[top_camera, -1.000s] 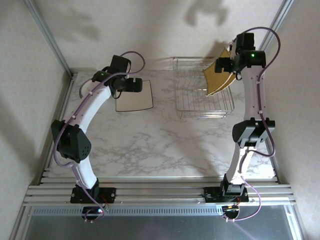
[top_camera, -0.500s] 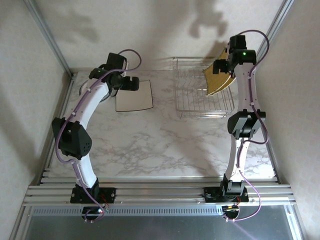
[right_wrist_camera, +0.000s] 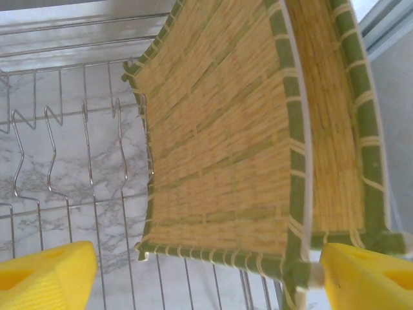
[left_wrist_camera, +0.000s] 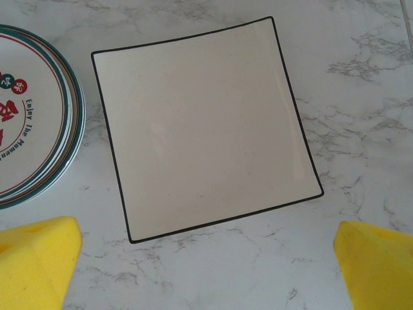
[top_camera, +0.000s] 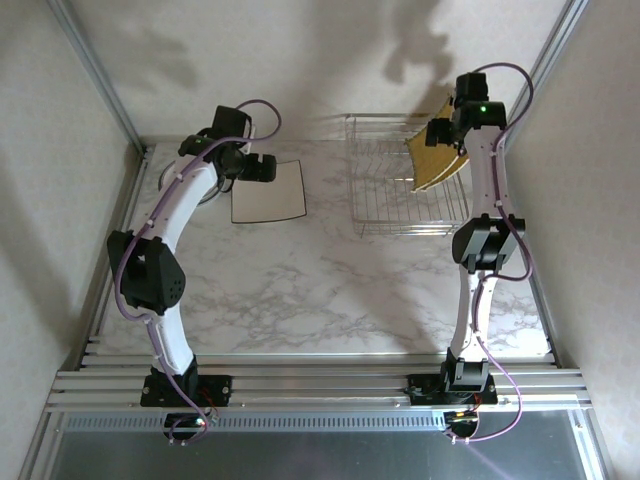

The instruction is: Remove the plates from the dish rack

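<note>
L gripper (left_wrist_camera: 206,265) spread wide over white sq plate (left_wrist_camera: 203,126), far-left part of table (left_wrist_camera: 361,97). R gripper (right_wrist_camera: 206,274) spread too, fingers either side of yellow woven plates (right_wrist_camera: 219,142) in dish rack (right_wrist_camera: 64,161).

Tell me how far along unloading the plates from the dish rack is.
Done: a white square plate and a stack of round plates lie side by side on the table, out of the dish rack. In hand: the right tool is at two yellow woven plates standing in the rack, jaws open, not yet gripping. The left tool hangs open over the white plate. Left: those two woven plates.
</note>
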Controlling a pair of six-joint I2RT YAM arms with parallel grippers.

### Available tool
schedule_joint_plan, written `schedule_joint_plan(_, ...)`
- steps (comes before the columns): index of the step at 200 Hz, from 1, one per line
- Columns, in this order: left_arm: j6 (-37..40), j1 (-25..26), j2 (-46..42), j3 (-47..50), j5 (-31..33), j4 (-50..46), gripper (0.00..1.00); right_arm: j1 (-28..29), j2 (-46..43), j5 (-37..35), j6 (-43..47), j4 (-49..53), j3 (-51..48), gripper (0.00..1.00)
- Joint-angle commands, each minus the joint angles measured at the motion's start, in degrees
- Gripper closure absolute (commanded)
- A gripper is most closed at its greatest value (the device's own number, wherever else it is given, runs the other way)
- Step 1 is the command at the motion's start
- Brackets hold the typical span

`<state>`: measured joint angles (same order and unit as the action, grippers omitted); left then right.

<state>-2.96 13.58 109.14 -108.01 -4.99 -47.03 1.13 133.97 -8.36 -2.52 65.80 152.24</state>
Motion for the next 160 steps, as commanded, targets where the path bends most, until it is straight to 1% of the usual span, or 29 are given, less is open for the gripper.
schedule_joint_plan(1,1.0,-0.7,1.0,-1.8,-0.7,-1.0,0.0,-0.4,2.0,1.6,-1.9,-1.4,2.3,0.12)
schedule_joint_plan(33,1.2,-1.0,1.7,-2.4,-1.0,-1.0,0.0,-0.4,2.9,1.9,-3.0,-2.8,2.4,0.16)
schedule_joint_plan(54,1.2,-1.2,2.3,-2.8,-1.1,-1.0,0.0,-0.4,3.2,0.8,-3.6,-3.5,2.4,0.17)
schedule_joint_plan(79,1.2,-1.2,2.9,-2.9,-1.2,-0.9,0.0,-0.4,3.4,-0.1,-4.3,-4.9,2.4,0.21)
schedule_joint_plan(114,1.4,-1.2,3.4,-3.1,-1.4,-0.8,0.0,-0.5,3.9,-1.7,-5.5,-6.4,2.2,0.31)
schedule_joint_plan(160,1.2,-1.4,3.5,-3.2,-1.4,-0.6,0.0,-0.4,4.0,-2.3,-5.9,-6.9,1.9,0.5)
